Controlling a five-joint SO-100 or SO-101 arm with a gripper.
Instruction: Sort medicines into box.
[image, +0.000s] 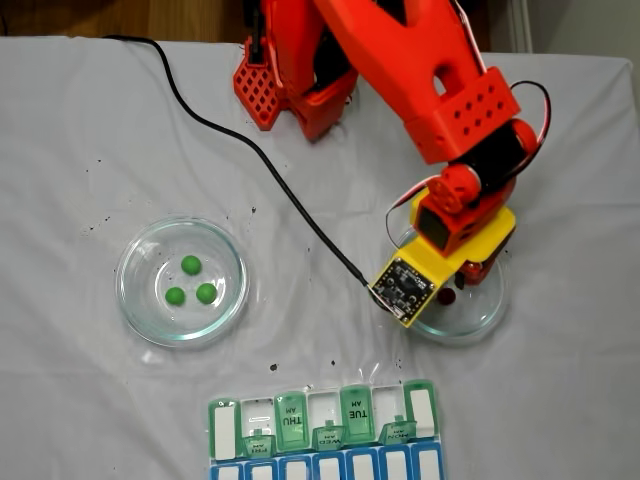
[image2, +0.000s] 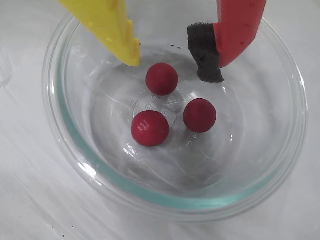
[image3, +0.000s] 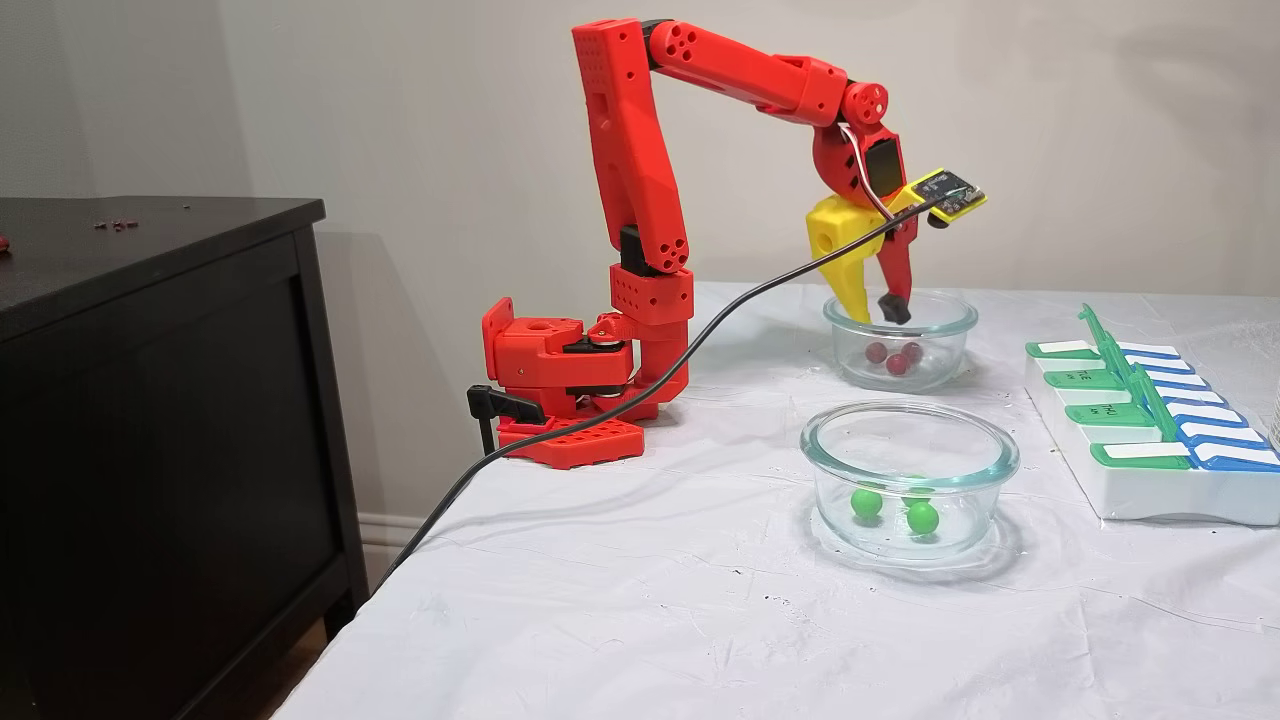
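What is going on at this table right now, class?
A red robot arm holds its open gripper just inside the rim of a glass dish, above three dark red balls lying on the bottom. It grips nothing yet. Three green balls sit in a second glass dish nearby. The pill organizer stands at the table edge with some green lids flipped up, and no ball is visible in it, so the sorting looks not yet started.

The red arm reaches forward and bends down, its hand (image3: 877, 307) pointing downward, fingers apart, apparently gripping nothing.
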